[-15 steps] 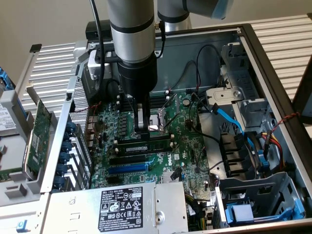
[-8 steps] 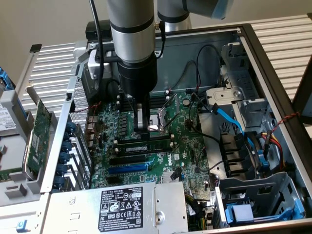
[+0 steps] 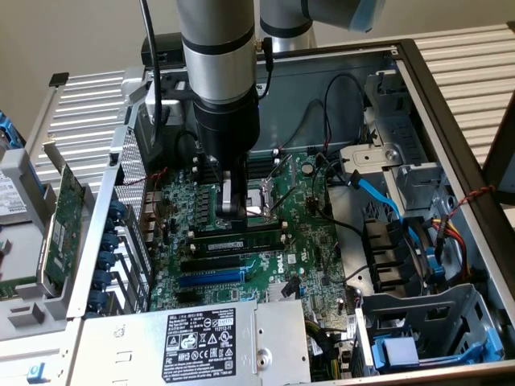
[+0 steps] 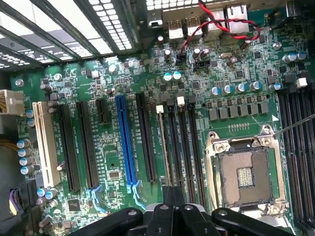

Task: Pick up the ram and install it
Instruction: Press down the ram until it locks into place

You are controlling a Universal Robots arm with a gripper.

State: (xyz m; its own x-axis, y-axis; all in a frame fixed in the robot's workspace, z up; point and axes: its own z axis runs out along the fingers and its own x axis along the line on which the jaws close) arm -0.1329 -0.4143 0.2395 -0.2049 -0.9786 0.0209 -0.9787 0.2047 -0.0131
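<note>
The gripper [image 3: 232, 211] is positioned low over the motherboard [image 3: 314, 241], its jaws closed together. The ram [image 3: 241, 239] is seated in a memory slot just beside the gripper.

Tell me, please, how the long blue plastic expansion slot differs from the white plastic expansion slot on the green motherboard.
The long blue plastic slot is blue; the white plastic slot is cream-white. The blue slot lies between black slots; the white slot is the last in the row. The blue slot has a pale blue latch at one end; the white slot has none. Both are empty and parallel.
</note>
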